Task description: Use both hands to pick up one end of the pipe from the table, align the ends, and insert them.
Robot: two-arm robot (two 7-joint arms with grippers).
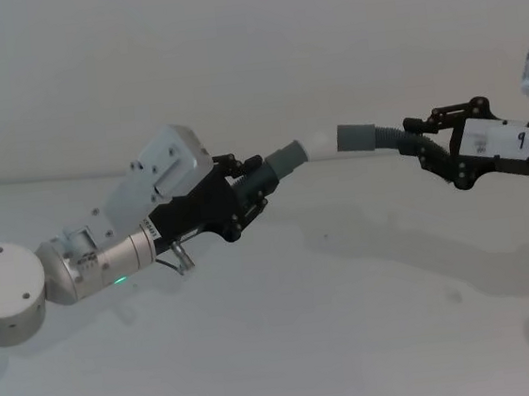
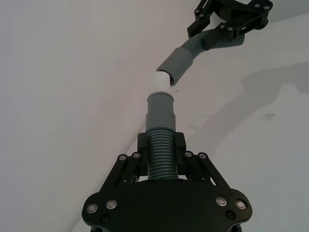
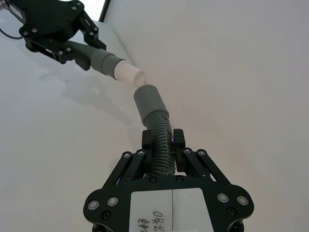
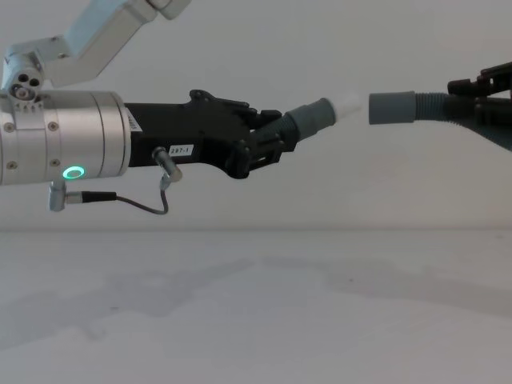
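Observation:
Both pipe pieces hang in the air above the table (image 1: 308,345). My left gripper (image 1: 249,183) (image 2: 161,147) (image 4: 268,136) is shut on the ribbed part of one piece. That piece's narrow cuff (image 1: 284,161) (image 2: 160,108) and pale tip (image 1: 321,147) (image 4: 348,104) point right. My right gripper (image 1: 419,139) (image 3: 162,145) is shut on the ribbed part of the other piece, whose wider cuff (image 1: 356,137) (image 3: 148,102) (image 4: 392,107) points left. The pale tip stands at the wider cuff's mouth with a narrow gap between them, and the two cuffs sit at a slight angle.
The white table (image 4: 240,304) lies bare below both arms, with faint smudges and the arms' shadows on it. A pale wall closes the back. The left arm's silver wrist with a green light ring (image 4: 74,172) comes in from the left.

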